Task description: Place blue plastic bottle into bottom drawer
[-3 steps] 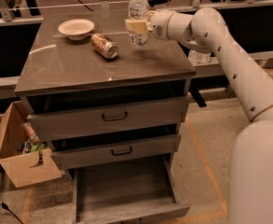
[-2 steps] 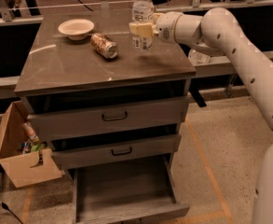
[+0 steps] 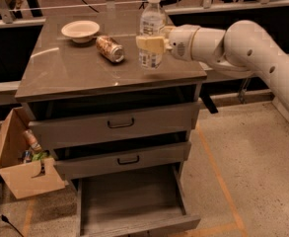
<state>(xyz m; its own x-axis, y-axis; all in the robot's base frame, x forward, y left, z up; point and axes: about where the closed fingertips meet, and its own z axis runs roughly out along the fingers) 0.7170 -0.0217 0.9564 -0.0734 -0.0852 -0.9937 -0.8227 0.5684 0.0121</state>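
The blue plastic bottle (image 3: pixel 152 29) is a tall clear bottle with a white cap and pale label. It is upright and lifted just above the cabinet top. My gripper (image 3: pixel 151 44) reaches in from the right and is shut on the bottle's middle. The bottom drawer (image 3: pixel 129 201) is pulled open at the foot of the cabinet, a wide bare tray, directly below and in front of the bottle.
A dented metallic can (image 3: pixel 110 49) lies on the cabinet top (image 3: pixel 65 70) left of the bottle, with a white bowl (image 3: pixel 80 30) behind it. Two upper drawers with black handles sit slightly open. An open cardboard box (image 3: pixel 20 164) with items stands at the left on the floor.
The gripper has carried the bottle slightly towards the front of the cabinet top, and the arm has drawn back with it. Can and bowl have not moved.
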